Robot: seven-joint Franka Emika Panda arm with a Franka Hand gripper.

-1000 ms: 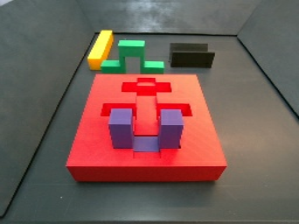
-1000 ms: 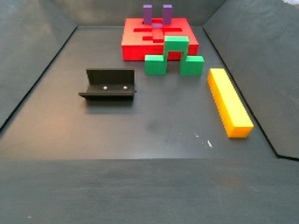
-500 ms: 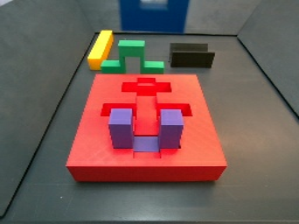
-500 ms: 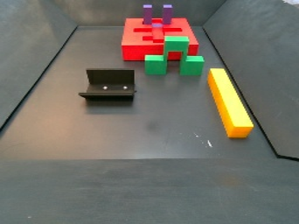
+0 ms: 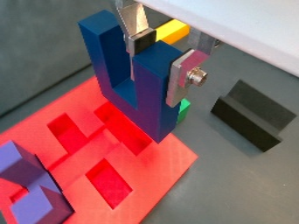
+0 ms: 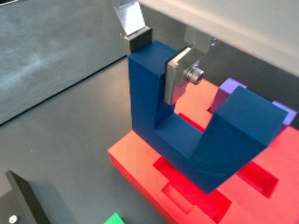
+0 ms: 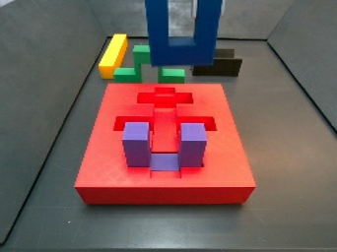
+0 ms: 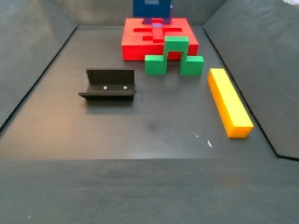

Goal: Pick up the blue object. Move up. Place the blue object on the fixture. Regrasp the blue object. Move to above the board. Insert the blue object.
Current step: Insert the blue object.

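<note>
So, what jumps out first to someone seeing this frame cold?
The blue object, prongs up, hangs clamped in the gripper above the board's far end. The purple block already sits in the board's near recess, and the fixture stands bare on the floor.

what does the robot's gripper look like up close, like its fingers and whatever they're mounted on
In both wrist views the gripper at the blue object has flat silver metal plates as fingers, each with a dark pad. A round silver screw head sits on one plate's outer face. Above them is a smooth white housing. No cables or markings show.
</note>
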